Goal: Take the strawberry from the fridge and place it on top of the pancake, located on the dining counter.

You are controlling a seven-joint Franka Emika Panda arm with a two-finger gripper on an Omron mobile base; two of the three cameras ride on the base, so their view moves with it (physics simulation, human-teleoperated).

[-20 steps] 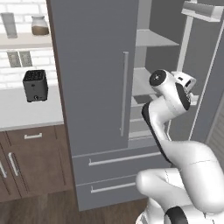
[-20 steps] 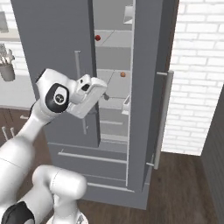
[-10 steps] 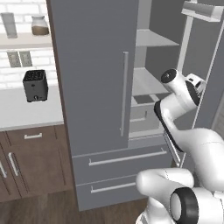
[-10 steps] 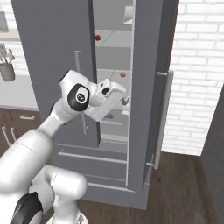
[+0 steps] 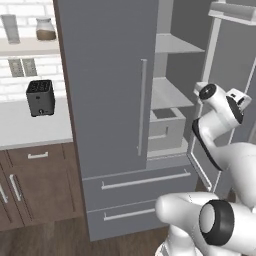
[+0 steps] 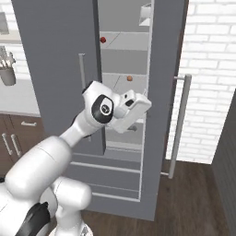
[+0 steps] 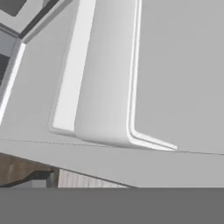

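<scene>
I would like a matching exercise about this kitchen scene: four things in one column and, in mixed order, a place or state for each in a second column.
Things:
1. strawberry
2. toaster
3. fridge
4. jar

Places or states:
A. on the white counter left of the fridge
B. on an upper shelf inside the fridge
C. on the wall shelf above the counter
D. right door swung open, left door shut

Pairs: 1-B, 2-A, 3-D, 4-C
</scene>
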